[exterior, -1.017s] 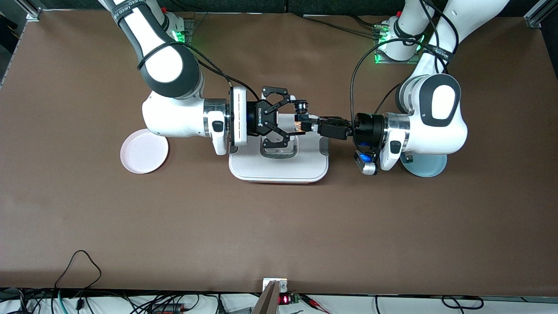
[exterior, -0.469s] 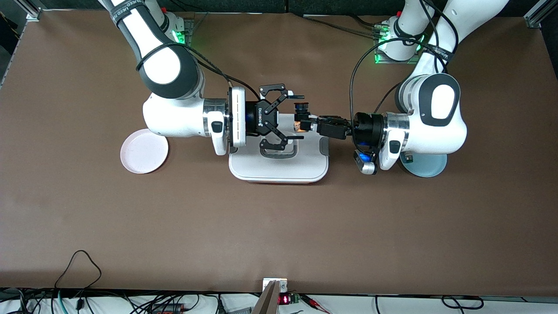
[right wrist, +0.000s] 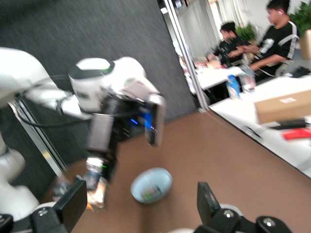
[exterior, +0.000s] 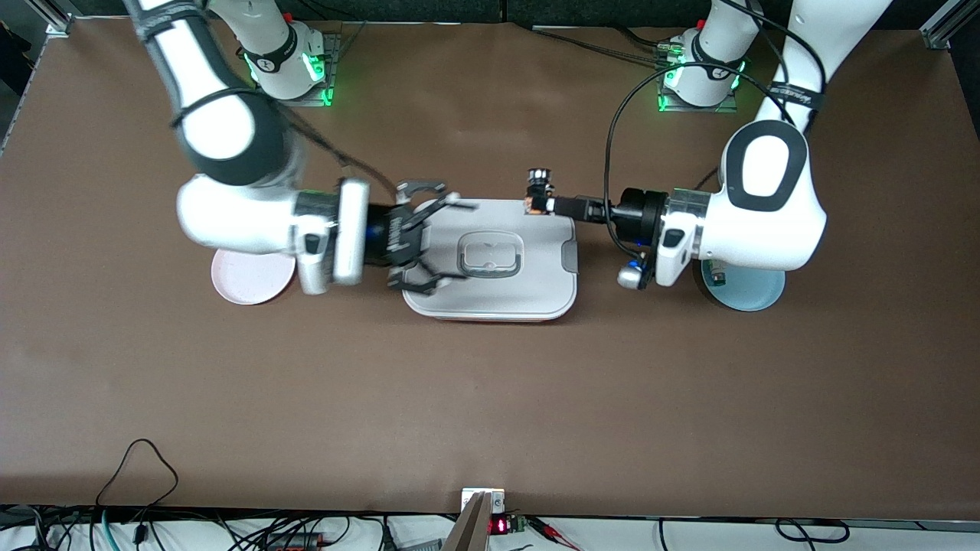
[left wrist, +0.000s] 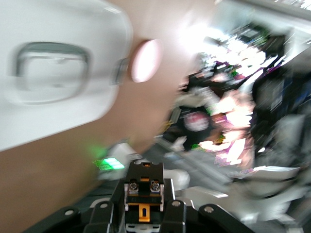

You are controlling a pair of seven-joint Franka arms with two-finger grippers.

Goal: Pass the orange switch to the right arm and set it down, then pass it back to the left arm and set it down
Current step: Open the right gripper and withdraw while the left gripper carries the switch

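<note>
- jaws of the left gripper (exterior: 536, 200) are pinching the orange switch (exterior: 538, 193), holding it in the air over the box's edge that lies farther from the front camera, at the corner toward the left arm's end of the worktop.
- in the left wrist view the left gripper (left wrist: 144, 204) is showing the orange switch (left wrist: 142, 188) wedged between its black fingers (left wrist: 116, 201), an orange tab facing the camera.
- jaws of the right gripper (exterior: 432, 237) are standing spread wide with nothing between them, hanging over the box's end toward the right arm.
- in the right wrist view the right gripper (right wrist: 141, 206) is showing its two black fingers (right wrist: 75, 199) well apart.
- the box (exterior: 536, 287) is sitting shut on the brown worktop (exterior: 490, 398) between the two arms, its grey-rimmed lid handle (exterior: 491, 255) facing up.
- a pink plate (exterior: 249, 279) is lying partly under the right arm, and a pale blue bowl (exterior: 754, 291) is lying partly under the left arm.
</note>
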